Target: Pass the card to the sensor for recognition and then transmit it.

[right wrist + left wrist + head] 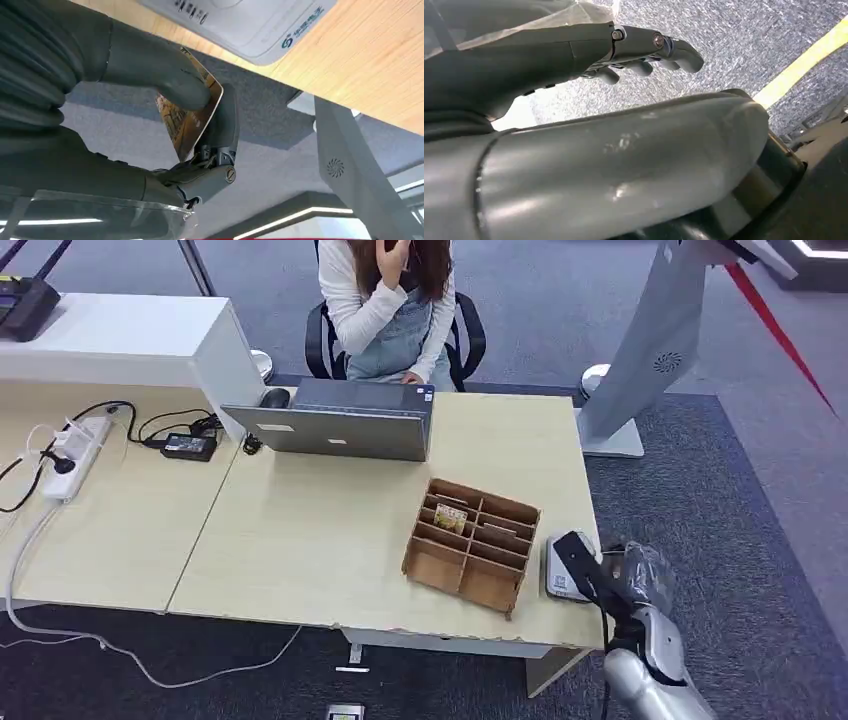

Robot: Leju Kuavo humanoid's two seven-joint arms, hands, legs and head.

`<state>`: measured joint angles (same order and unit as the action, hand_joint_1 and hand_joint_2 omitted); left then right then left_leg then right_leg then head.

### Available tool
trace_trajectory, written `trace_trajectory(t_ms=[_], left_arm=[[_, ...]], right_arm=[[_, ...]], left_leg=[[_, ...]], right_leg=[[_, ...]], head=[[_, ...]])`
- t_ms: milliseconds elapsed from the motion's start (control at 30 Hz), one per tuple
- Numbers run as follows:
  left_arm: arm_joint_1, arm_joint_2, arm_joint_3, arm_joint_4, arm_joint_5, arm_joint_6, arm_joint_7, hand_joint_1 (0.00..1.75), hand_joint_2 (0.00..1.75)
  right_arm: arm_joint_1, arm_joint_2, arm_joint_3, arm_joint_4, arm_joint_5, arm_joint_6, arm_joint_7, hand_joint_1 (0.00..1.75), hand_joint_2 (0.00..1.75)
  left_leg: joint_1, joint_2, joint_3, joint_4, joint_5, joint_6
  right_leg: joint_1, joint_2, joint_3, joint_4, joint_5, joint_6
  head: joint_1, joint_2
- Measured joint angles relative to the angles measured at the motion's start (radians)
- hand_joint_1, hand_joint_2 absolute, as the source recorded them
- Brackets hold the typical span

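Pinched between the thick thumb and the dark fingers [220,125] of the right hand [165,115], the card [192,120] is held edge-up, close to the white sensor [235,20] lying at the table [370,60] edge. Much of the card's printed face is covered by the thumb, so its design is hard to make out. From the head view, the right hand [625,575] is seen just beside the sensor [562,570], right of the cardboard organizer [470,543]. The left hand [624,50] is held over grey carpet, fingers [674,50] loosely curled and holding nothing.
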<state>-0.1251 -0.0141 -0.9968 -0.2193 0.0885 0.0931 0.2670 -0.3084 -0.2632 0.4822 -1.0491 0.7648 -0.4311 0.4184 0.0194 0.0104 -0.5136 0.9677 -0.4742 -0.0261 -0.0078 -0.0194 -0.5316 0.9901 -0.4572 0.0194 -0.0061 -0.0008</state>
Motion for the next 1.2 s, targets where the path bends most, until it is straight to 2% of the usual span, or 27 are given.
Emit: trace_trajectory(t_ms=[67,167,233,333,500,700,967,1200], left_arm=[[0.0,0.0,0.0,0.0,0.0,0.0,0.0,0.0,0.0],[-0.003,0.004,0.0,0.0,0.0,-0.007,-0.008,0.0,0.0],[-0.004,0.004,0.0,0.0,-0.002,-0.007,-0.01,0.0,0.0],[-0.001,0.004,0.0,0.0,-0.007,-0.004,-0.01,0.0,0.0],[-0.001,0.003,0.0,0.0,-0.018,0.003,-0.01,0.0,0.0],[-0.003,0.0,0.0,0.0,-0.04,-0.003,-0.021,0.0,0.0],[-0.005,-0.006,-0.002,0.0,-0.071,-0.012,-0.044,0.0,0.0],[-0.008,-0.013,-0.01,0.0,-0.103,-0.022,-0.061,0.0,0.0]], right_arm=[[-0.01,0.011,0.002,0.0,-0.011,-0.015,0.022,1.75,1.75],[-0.061,0.059,0.011,-0.021,0.025,-0.013,0.129,1.75,1.75],[-0.094,0.077,0.018,-0.049,0.036,-0.008,0.138,1.75,1.75],[-0.148,0.083,0.027,-0.119,0.047,0.013,0.114,1.75,1.75],[-0.279,0.088,0.044,-0.244,0.08,0.085,0.031,1.75,1.75],[-0.421,0.145,0.109,-0.333,0.144,0.173,0.028,1.75,1.75],[-0.577,0.258,0.203,-0.314,0.155,0.191,0.0,1.75,1.75],[-0.671,0.37,0.267,-0.177,0.117,0.159,-0.04,1.75,1.75]], left_leg=[[0.0,0.0,-0.001,0.0,0.0,0.0],[0.0,0.002,0.001,0.0,0.0,0.0],[0.0,0.002,0.001,0.0,0.001,0.0],[0.0,0.0,0.0,0.0,0.001,-0.001],[0.0,0.001,0.0,0.0,0.001,-0.001],[0.0,0.001,0.0,0.0,0.001,-0.001],[0.001,0.001,0.0,0.0,0.001,-0.001],[0.001,0.0,-0.001,0.0,0.001,-0.001]], right_leg=[[0.0,0.0,0.0,0.0,0.0,0.0],[0.0,0.001,0.0,0.001,0.0,-0.001],[0.0,0.001,0.0,0.001,0.0,-0.001],[0.0,-0.001,0.0,0.001,0.0,0.0],[0.0,0.0,-0.001,0.002,0.001,-0.001],[0.0,0.0,-0.001,0.002,0.001,-0.001],[0.001,0.0,-0.001,0.002,0.001,-0.001],[0.001,0.0,-0.001,0.002,0.001,-0.001]], head=[[0.0,0.0],[0.0,0.0],[0.0,0.0],[0.0,0.0],[0.0,0.0],[0.0,0.0],[0.0,0.0],[0.0,0.0]])
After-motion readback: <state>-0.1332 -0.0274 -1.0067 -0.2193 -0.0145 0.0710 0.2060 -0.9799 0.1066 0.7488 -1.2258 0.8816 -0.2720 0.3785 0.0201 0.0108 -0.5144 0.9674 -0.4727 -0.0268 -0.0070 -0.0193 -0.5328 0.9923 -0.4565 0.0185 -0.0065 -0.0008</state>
